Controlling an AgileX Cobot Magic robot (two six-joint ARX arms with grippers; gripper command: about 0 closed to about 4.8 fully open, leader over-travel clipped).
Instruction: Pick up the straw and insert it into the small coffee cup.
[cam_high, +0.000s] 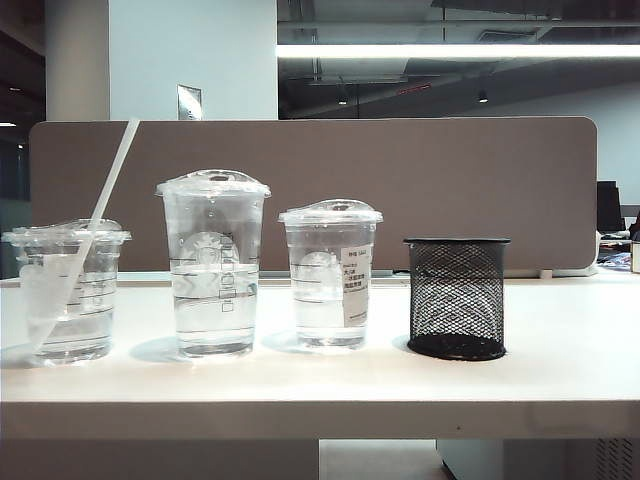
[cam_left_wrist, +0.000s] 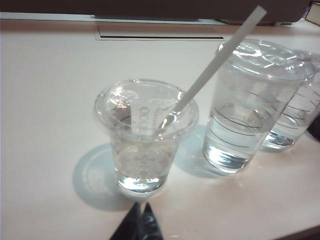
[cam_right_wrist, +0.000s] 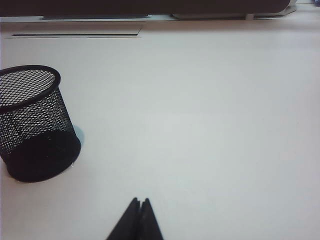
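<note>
The straw (cam_high: 103, 195) stood tilted through the lid of the small coffee cup (cam_high: 68, 290), leftmost on the table (cam_high: 560, 370). The left gripper (cam_left_wrist: 141, 212), pressed together and empty, hung near that cup. The right gripper (cam_right_wrist: 140, 202), likewise pressed together, hung beside the mesh holder (cam_right_wrist: 32, 125).

Clear cups, one white straw, black mesh on a pale desk.
You see the white straw (cam_high: 108, 178) standing out against the grey-brown partition (cam_high: 450, 180); it sits in the small coffee cup (cam_high: 68, 290), which is clear plastic with a white label showing dark lettering and faint ring lines. The tallest cup (cam_high: 212, 265) is clear with a faint round logo, and the mid-height cup (cam_high: 330, 275) is clear with a printed white sticker. The pen holder (cam_high: 458, 298) is black wire mesh in a diamond weave. The desk (cam_high: 560, 370) is off-white. Your left pincer (cam_left_wrist: 140, 223) and right pincer (cam_right_wrist: 139, 222) both show black, tips pressed together.
</note>
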